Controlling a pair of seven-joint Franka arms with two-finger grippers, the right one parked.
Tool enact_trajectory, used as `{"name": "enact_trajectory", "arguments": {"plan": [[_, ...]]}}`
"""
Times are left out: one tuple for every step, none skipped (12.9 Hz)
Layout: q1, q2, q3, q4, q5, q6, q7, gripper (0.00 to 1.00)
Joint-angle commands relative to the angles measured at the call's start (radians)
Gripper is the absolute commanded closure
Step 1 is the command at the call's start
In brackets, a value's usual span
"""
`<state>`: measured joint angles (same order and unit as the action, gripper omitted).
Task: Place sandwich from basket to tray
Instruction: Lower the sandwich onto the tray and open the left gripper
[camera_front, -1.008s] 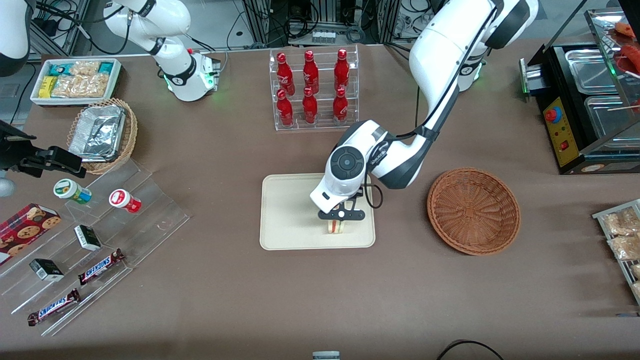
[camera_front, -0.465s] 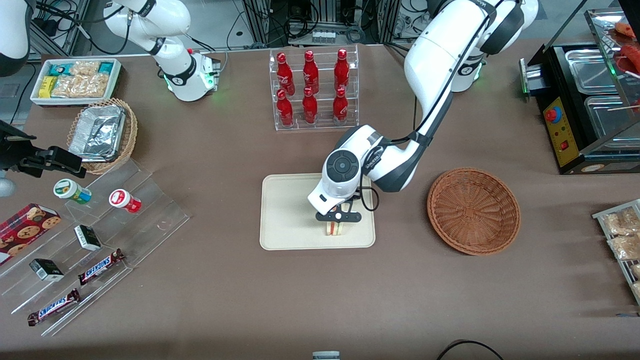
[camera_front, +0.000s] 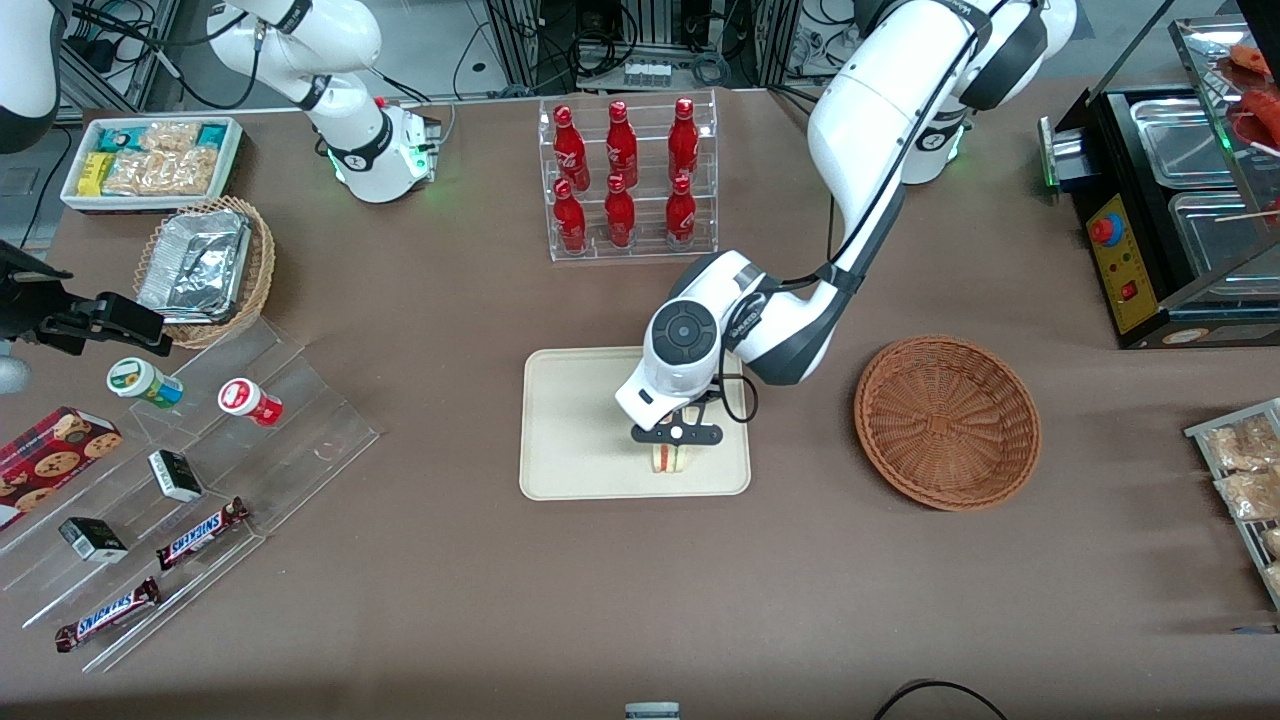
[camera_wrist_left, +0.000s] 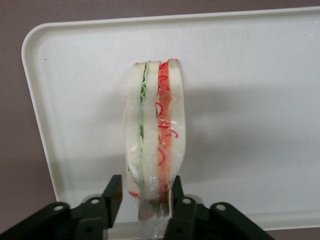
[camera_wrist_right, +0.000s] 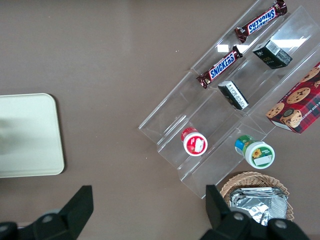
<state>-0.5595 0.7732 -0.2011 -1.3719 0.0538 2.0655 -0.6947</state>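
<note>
**Hand releasing a sandwich onto the tray**

Hand (camera_front: 676, 447) is releasing the plastic-wrapped triangular bread wedge with red and green filling (camera_wrist_left: 155, 130), over the flat cream rectangular tray (camera_front: 575, 420), apparently touching it. The round reddish-brown wicker basket (camera_front: 946, 421) stands empty nearby on the desk. Release should finish only once the wedge rests firmly; lift straight up.
</note>
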Motion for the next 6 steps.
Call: {"name": "enact_trajectory", "arguments": {"plan": [[-0.005, 0.003, 0.011, 0.036, 0.008, -0.008, -0.032, 0.00], [-0.002, -0.002, 0.011, 0.048, 0.009, -0.011, -0.057, 0.00], [-0.002, -0.006, 0.014, 0.057, 0.018, -0.019, -0.062, 0.00], [-0.002, -0.020, 0.022, 0.057, 0.020, -0.019, -0.057, 0.00], [0.000, -0.028, 0.029, 0.057, 0.014, -0.018, -0.054, 0.00], [0.007, -0.037, 0.031, 0.057, 0.006, -0.007, -0.063, 0.00]]}}
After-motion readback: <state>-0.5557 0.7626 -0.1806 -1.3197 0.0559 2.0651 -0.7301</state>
